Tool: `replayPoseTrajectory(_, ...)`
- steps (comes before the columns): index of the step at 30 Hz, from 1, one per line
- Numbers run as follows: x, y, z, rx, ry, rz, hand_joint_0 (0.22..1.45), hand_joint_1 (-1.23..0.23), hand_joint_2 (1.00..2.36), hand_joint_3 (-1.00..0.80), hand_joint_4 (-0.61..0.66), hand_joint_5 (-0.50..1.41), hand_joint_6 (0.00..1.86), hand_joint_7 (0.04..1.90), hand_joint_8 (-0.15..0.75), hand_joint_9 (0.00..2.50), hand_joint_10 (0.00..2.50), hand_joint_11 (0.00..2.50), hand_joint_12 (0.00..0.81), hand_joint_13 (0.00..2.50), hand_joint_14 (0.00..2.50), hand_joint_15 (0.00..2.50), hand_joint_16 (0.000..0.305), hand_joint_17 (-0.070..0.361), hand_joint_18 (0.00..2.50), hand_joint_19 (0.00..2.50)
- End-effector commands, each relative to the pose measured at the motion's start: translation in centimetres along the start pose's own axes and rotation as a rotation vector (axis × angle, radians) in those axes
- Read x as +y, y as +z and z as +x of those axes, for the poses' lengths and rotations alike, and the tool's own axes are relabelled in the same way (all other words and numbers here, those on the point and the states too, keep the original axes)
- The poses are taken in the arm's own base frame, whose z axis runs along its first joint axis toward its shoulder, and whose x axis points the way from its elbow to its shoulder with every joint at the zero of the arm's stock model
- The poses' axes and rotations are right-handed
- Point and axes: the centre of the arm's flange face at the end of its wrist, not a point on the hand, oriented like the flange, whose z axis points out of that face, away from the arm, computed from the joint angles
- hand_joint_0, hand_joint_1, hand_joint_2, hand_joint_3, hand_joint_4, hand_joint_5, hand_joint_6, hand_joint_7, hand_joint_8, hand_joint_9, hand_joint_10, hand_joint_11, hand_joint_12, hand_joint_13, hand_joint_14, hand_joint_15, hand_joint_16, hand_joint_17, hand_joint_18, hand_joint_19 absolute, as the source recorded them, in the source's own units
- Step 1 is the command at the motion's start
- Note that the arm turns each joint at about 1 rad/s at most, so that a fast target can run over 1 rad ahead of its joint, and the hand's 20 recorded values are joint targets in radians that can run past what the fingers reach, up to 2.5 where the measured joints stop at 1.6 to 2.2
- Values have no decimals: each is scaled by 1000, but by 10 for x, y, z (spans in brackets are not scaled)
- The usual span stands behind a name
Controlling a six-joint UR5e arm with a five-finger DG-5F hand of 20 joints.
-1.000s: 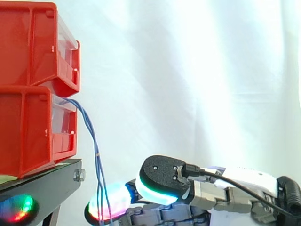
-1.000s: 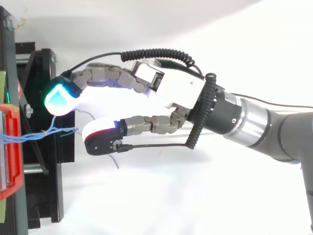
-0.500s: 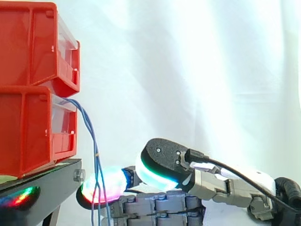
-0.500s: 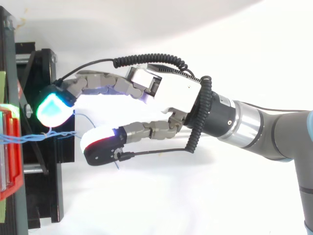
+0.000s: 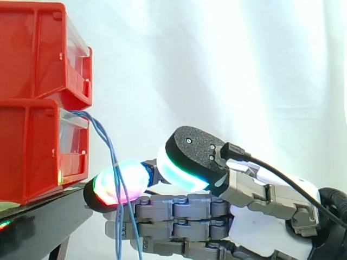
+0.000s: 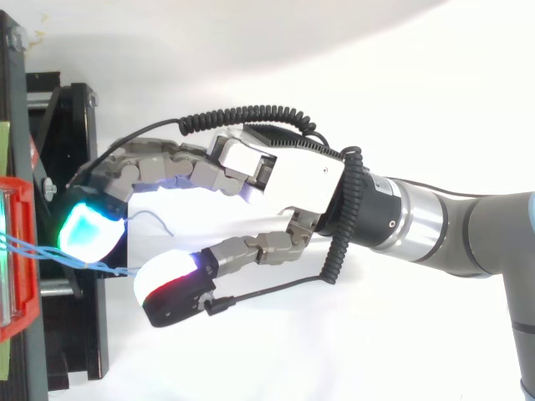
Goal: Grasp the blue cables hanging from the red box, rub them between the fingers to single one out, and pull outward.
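Observation:
Thin blue cables (image 5: 107, 142) leave the lower red bin (image 5: 32, 151) and hang down past the edge of the black stand (image 5: 49, 216). My hand (image 5: 184, 216) reaches in from the right with its fingers nearly straight. A glowing fingertip (image 5: 116, 181) sits right behind the hanging cables. From above, the cables (image 6: 42, 249) run from the bin (image 6: 18, 284) into the gap between the cyan fingertip (image 6: 88, 234) and the thumb pad (image 6: 171, 288). The hand (image 6: 292, 171) is open, its thumb spread apart from the fingers, and nothing is pinched.
A second red bin (image 5: 38, 49) is stacked on the lower one. The stand's black frame (image 6: 71, 125) lies just under the fingertips. A white curtain hangs behind, and a loose cable end (image 6: 155, 219) curls under the fingers.
The hand has risen and pushed left toward the bins. The fingers and thumb have closed slightly, and the cables now lie between them.

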Motion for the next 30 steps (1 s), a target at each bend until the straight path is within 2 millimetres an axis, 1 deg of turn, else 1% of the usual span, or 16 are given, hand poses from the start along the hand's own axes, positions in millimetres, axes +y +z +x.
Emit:
replayPoseTrajectory(1, 1, 0, 2, 1, -3, -5, 567, -629, 1009, -373, 309, -115, 503, 994, 264, 575, 4, 135, 303, 344, 9, 212, 33, 75, 131, 191)
replayPoseTrajectory(6, 1, -3, 6, 13, 3, 7, 567, -630, 1009, -372, 308, -101, 503, 1068, 263, 597, 5, 157, 302, 349, 9, 215, 33, 75, 136, 194)
replayPoseTrajectory(15, 5, -6, 17, 25, 41, 10, 567, -634, 1009, -379, 304, -97, 503, 1060, 266, 622, 5, 158, 302, 355, 9, 217, 33, 74, 144, 193)
replayPoseTrajectory(20, 6, -11, 27, 31, 62, 24, 563, -638, 1008, -381, 295, -119, 503, 934, 267, 627, 5, 150, 302, 363, 9, 213, 33, 75, 154, 197)
replayPoseTrajectory(21, 4, -11, 26, 22, 60, 30, 562, -639, 1008, -381, 294, -126, 503, 906, 264, 623, 4, 136, 302, 364, 9, 212, 33, 75, 156, 193)
replayPoseTrajectory(22, 2, -13, 25, 18, 58, 38, 560, -642, 1008, -381, 271, -136, 503, 837, 250, 559, 0, 61, 296, 379, 9, 207, 34, 77, 175, 199)
replayPoseTrajectory(23, 0, -13, 25, 17, 54, 44, 560, -643, 1009, -386, 261, -142, 503, 802, 252, 546, 0, 24, 293, 385, 9, 197, 34, 77, 183, 198)
replayPoseTrajectory(25, -8, -15, 21, 15, 62, 56, 558, -644, 1008, -384, 253, -148, 502, 760, 248, 516, 0, 0, 288, 395, 8, 188, 34, 78, 200, 193)
replayPoseTrajectory(26, -15, -17, 20, 15, 71, 64, 557, -645, 1008, -384, 251, -154, 502, 749, 248, 506, 0, 0, 284, 404, 8, 189, 35, 78, 220, 198)
replayPoseTrajectory(30, -18, -19, 20, 14, 87, 70, 556, -647, 1008, -387, 248, -154, 502, 748, 249, 504, 0, 0, 283, 486, 10, 226, 35, 79, 270, 210)
